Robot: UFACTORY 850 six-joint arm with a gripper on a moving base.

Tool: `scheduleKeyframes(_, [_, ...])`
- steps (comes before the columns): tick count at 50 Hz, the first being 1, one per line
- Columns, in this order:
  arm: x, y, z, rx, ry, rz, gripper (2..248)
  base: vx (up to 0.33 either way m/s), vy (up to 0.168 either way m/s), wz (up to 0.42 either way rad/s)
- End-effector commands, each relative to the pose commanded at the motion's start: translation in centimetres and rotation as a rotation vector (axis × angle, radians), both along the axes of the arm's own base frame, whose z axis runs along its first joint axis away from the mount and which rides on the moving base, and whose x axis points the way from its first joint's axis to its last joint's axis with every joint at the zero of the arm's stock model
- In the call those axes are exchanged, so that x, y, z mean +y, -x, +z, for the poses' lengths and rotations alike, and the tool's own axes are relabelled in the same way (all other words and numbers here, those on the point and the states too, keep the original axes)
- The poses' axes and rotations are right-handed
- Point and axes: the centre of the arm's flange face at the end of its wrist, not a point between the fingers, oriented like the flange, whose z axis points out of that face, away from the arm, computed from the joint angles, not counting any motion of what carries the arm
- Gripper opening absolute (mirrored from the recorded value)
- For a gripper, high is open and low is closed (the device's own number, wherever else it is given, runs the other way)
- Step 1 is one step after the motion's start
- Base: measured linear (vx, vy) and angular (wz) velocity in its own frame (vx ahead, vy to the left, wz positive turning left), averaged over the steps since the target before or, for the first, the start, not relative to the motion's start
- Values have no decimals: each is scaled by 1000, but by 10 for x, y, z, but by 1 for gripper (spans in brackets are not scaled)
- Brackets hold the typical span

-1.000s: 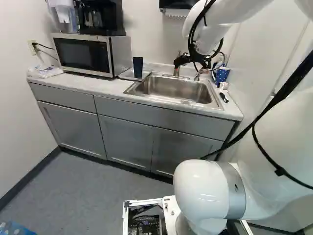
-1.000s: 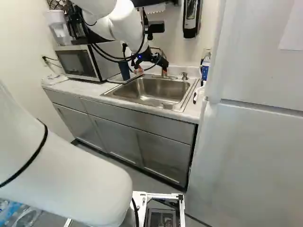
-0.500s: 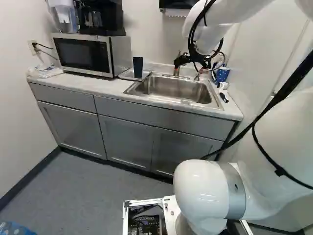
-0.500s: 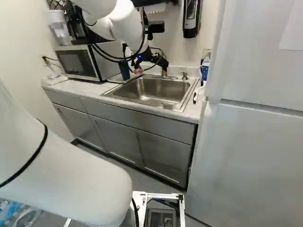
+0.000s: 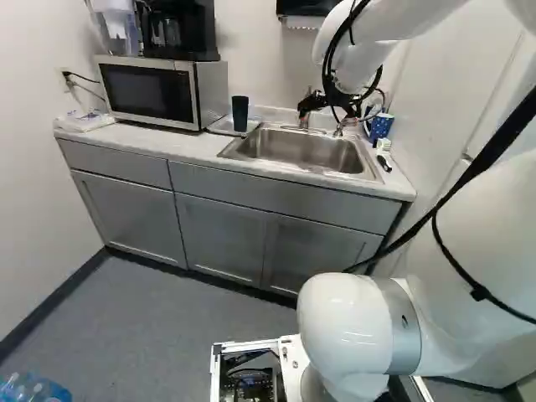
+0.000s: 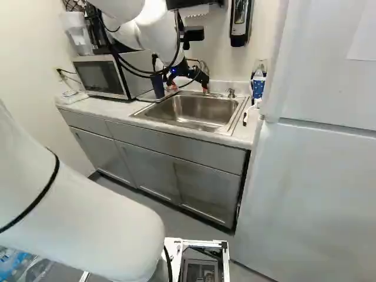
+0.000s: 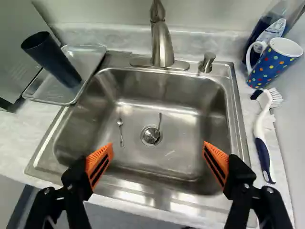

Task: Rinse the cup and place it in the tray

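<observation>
Wide open, the gripper [image 6: 188,87] hangs over the sink; in the wrist view the gripper [image 7: 157,149] has only the basin between its orange-padded fingers. A blue mug with coloured dots [image 7: 273,63] stands on the counter [image 7: 248,107] beyond the sink's side, beside the tap handle. On the sink's other side lies a metal tray [image 7: 40,89], also visible as a tray [image 5: 219,126] in the left base view. A tall dark cup [image 7: 51,59] is upright in it. The faucet [image 7: 162,45] rises behind the steel sink [image 7: 181,124].
Two small spoons [image 7: 121,131] lie in the basin near the drain [image 7: 151,135]. A brush [image 7: 261,124] and a blue soap bottle [image 7: 267,33] are near the mug. The microwave [image 5: 151,90] stands past the tray. A tall white fridge [image 6: 320,176] borders the counter.
The base has moved slightly; the counter scene shifts a little to the right in both base views. Against its lowest joint the arm has not visibly moved, and the gripper stays over the sink.
</observation>
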Motion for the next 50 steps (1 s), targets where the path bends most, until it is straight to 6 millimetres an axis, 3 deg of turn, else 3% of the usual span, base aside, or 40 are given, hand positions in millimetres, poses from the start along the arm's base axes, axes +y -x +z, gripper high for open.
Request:
scheduleKeyframes(21, [0, 0, 0, 0, 0, 0, 247, -74, 73, -20])
scheduleKeyframes(50, [0, 0, 0, 0, 0, 0, 247, -97, 69, -198])
